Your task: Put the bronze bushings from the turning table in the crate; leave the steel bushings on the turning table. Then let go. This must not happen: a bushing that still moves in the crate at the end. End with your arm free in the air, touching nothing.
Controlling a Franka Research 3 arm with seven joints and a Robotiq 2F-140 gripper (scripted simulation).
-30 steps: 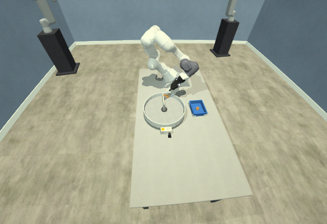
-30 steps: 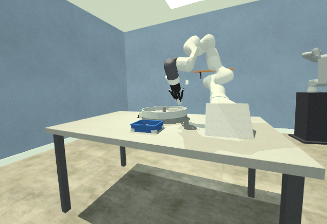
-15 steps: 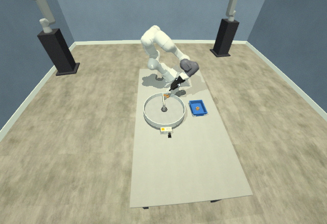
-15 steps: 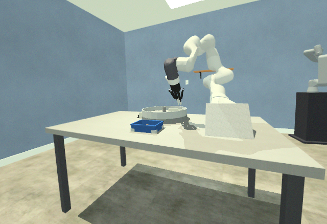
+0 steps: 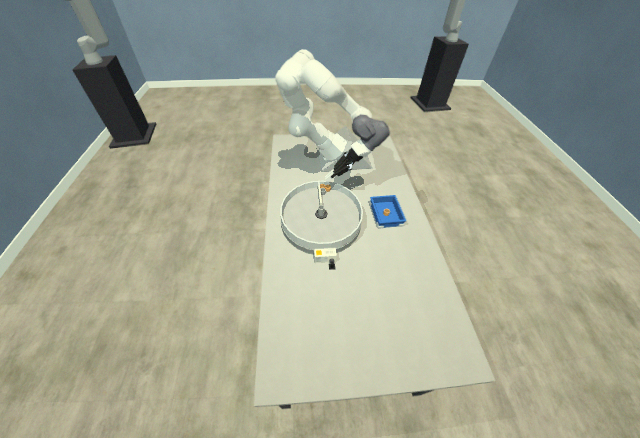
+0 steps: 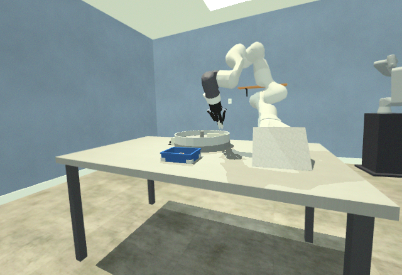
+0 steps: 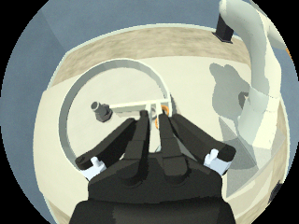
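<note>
The turning table (image 5: 302, 224) (image 6: 195, 141) (image 7: 117, 89) is a round pale tray with a raised rim. Orange bronze bushings (image 5: 326, 187) (image 7: 164, 110) lie together inside it, at the rim nearest the arm's base; their exact number is unclear. A grey steel bushing (image 5: 322, 192) (image 7: 153, 113) shows beside them, partly hidden by the fingers in the wrist view. The blue crate (image 5: 387, 223) (image 6: 175, 157) stands beside the turning table with one bronze bushing (image 5: 386, 211) visible inside. My gripper (image 5: 329, 178) (image 6: 220, 127) (image 7: 153, 108) is partly open and empty, above the turning table's rim near the bushings.
A pale bar (image 5: 320, 196) (image 7: 131, 106) reaches from the dark centre hub (image 5: 321, 213) (image 6: 201, 134) (image 7: 104, 113) to the rim beside the bushings. A small white box (image 5: 325, 255) with a yellow patch stands outside the rim, on the side away from the arm's base.
</note>
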